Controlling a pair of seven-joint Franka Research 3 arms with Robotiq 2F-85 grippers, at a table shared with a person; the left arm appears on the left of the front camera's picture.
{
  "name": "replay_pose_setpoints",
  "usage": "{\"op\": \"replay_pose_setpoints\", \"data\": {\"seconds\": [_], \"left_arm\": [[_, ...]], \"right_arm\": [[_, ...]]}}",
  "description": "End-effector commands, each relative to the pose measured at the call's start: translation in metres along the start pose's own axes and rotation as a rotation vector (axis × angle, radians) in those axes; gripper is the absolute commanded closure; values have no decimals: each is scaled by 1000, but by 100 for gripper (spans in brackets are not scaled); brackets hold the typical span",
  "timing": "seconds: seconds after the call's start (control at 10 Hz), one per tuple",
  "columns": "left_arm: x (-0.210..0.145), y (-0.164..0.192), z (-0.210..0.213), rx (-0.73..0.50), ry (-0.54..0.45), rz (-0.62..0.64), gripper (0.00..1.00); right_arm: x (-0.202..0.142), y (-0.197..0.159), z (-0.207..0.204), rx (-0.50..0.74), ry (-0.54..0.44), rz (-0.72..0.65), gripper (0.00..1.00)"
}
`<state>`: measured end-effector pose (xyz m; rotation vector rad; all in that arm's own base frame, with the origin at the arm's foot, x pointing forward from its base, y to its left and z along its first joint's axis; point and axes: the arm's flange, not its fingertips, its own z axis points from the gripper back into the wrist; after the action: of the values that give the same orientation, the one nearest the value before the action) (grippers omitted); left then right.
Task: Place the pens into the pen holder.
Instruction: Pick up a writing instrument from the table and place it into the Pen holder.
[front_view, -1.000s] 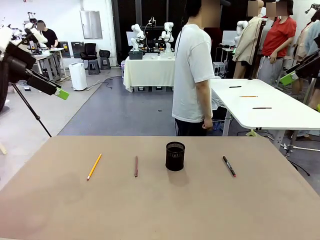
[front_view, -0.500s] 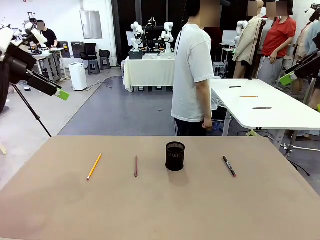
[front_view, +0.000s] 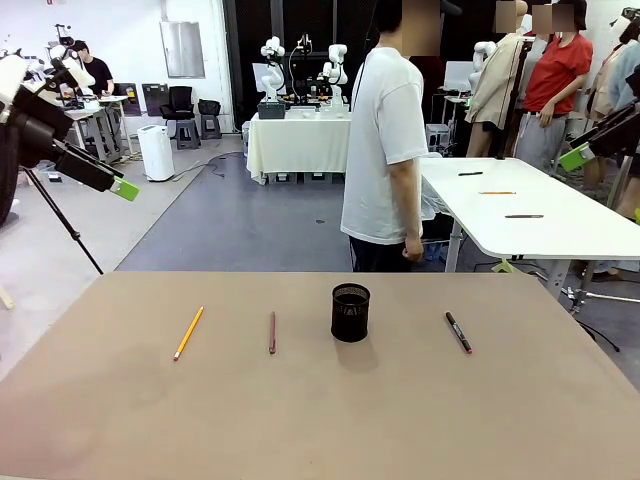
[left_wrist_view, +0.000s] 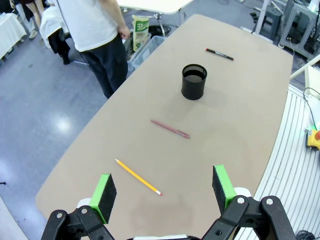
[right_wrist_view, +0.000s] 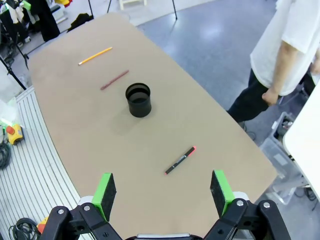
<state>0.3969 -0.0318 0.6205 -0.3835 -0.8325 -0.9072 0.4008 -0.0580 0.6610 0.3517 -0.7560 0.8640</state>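
Observation:
The black mesh pen holder stands upright at the middle of the tan table. Three pens lie flat around it: a yellow-orange one at the left, a dark red-brown one just left of the holder, and a dark one with red marks at the right. My left gripper hangs open high above the table's left side, off to the left of the yellow pen. My right gripper is open too, high up, off to the right of the dark pen. Both hold nothing.
A person in a white T-shirt stands at the table's far edge, side on, hands down. A white table with a few pens stands behind at the right. The left arm and right arm stay off to the sides.
The person has shifted slightly to the left. Both arms and all pens stay where they were.

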Motion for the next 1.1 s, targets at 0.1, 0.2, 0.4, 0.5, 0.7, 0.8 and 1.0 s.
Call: {"op": "replay_pose_setpoints", "data": {"seconds": [0.1, 0.2, 0.4, 0.5, 0.7, 0.8, 1.0], "left_arm": [[0, 0, 0, 0, 0, -3, 0], [0, 0, 0, 0, 0, -3, 0], [0, 0, 0, 0, 0, -3, 0], [0, 0, 0, 0, 0, -3, 0], [0, 0, 0, 0, 0, -3, 0], [0, 0, 0, 0, 0, -3, 0], [0, 0, 0, 0, 0, -3, 0]], "right_arm": [[1, 0, 1, 1, -7, 2, 0], [1, 0, 1, 1, -7, 2, 0], [1, 0, 1, 1, -7, 2, 0], [1, 0, 1, 1, -7, 2, 0], [1, 0, 1, 1, -7, 2, 0], [1, 0, 1, 1, -7, 2, 0], [11, -3, -28, -117, 24, -140, 0]]}}
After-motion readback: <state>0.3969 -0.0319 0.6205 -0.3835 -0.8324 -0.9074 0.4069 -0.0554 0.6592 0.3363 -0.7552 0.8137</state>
